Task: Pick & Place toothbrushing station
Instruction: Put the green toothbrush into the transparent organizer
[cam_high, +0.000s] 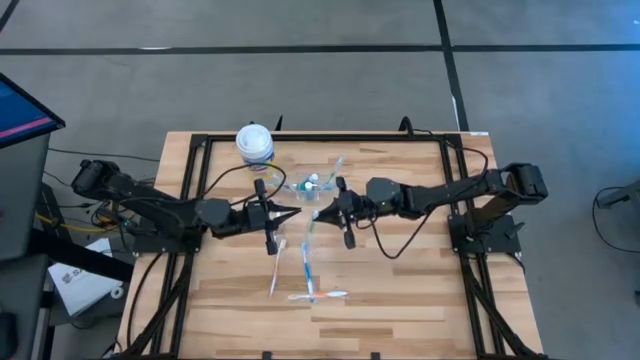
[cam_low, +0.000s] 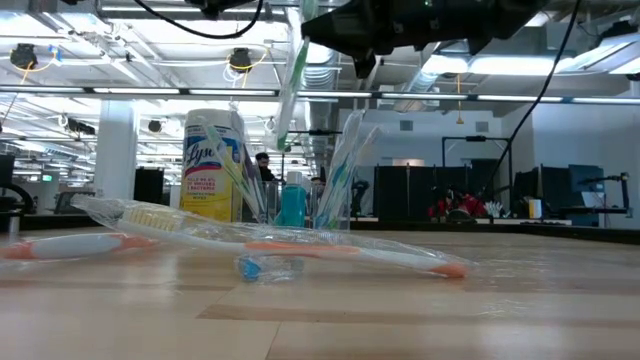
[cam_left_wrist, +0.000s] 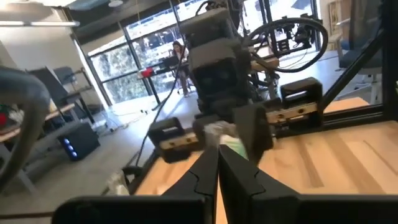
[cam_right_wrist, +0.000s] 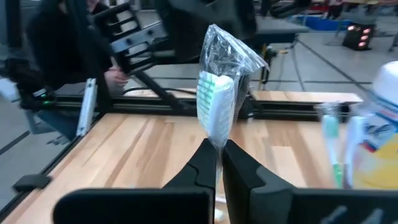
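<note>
Light wooden slat table (cam_high: 400, 290) with a black frame around its edges. Far side: white-lidded yellow canister (cam_high: 254, 142) standing upright. Near it, toward the middle, small clear cup (cam_high: 305, 187) with toothbrushes and a blue tube inside. Near side: several wrapped toothbrushes lying flat: white one (cam_high: 276, 266) on the left, blue one (cam_high: 306, 268) beside it, another (cam_high: 318, 296) crosswise touching the blue one's near end.

Wrapped toothbrush (cam_right_wrist: 217, 99): handle hidden below the right gripper (cam_right_wrist: 219, 163). Yellow canister (cam_right_wrist: 380, 140) cut off at 3 o'clock (label illegible). Clear cup (cam_low: 300, 205): outline hard to trace behind the foreground toothbrushes.
</note>
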